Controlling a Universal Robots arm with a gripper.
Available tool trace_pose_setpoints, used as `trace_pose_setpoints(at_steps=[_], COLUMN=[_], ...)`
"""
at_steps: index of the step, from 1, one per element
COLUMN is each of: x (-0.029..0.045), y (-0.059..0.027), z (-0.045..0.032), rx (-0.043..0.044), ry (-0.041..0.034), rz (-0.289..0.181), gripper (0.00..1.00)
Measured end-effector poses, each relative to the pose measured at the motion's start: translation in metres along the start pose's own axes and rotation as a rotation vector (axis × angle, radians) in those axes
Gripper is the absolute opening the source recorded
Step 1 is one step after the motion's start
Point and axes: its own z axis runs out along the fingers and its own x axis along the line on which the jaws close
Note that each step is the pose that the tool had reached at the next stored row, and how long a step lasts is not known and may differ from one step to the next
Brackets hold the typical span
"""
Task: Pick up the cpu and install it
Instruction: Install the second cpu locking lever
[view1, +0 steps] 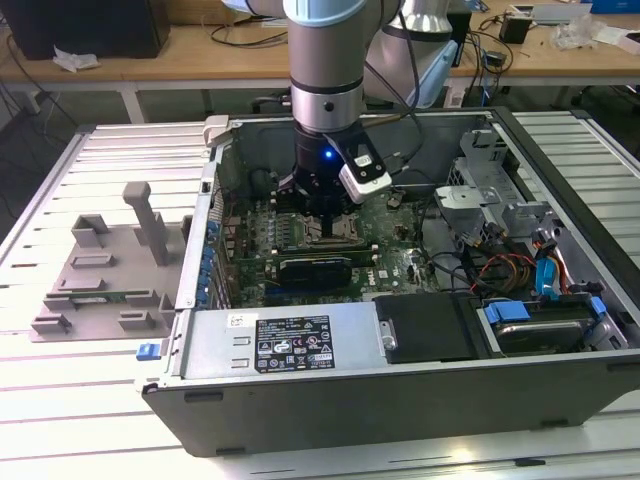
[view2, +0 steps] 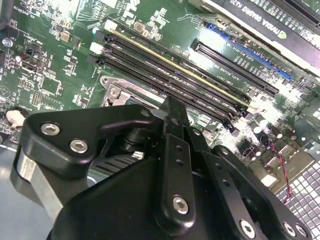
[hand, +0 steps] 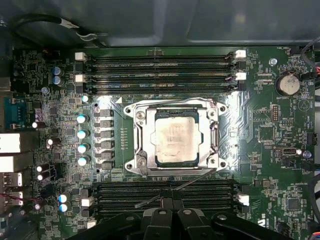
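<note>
The cpu (hand: 175, 135), a small square chip with a dull silver top, lies flat inside the motherboard socket, and the socket's metal frame (hand: 137, 136) surrounds it. In the first wrist view my gripper (hand: 172, 196) hangs above the memory slots just beside the socket, its two black fingertips together with nothing between them. In the exterior view the gripper (view1: 325, 215) reaches down into the open computer case (view1: 400, 400) over the middle of the green board. The second wrist view looks past the black finger linkage (view2: 172, 150) to the socket corner.
Memory slots (hand: 160, 67) run along both sides of the socket. A black graphics card (view1: 315, 268) lies close by. The power supply (view1: 290, 340) and bundled cables (view1: 500, 265) fill the case's near and right parts. A grey fixture tray (view1: 105, 270) sits outside, at the exterior view's left.
</note>
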Motion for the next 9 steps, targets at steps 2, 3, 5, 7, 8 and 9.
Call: trace_pose_setpoints(at_steps=[2, 3, 5, 7, 8, 9], x=[0.0001, 0.0008, 0.0028, 0.0046, 0.0050, 0.0057], y=[0.0000, 0.0000, 0.0000, 0.0000, 0.0000, 0.0000], z=[0.0001, 0.0004, 0.0010, 0.0016, 0.0018, 0.0021], rx=[-0.0001, -0.0003, -0.0001, 0.0000, -0.0001, -0.0002], ry=[0.0000, -0.0003, -0.0004, -0.0005, -0.0005, -0.0006], rz=[0.000, 0.000, 0.000, 0.000, 0.000, 0.000], gripper=[0.11, 0.11, 0.11, 0.11, 0.11, 0.11])
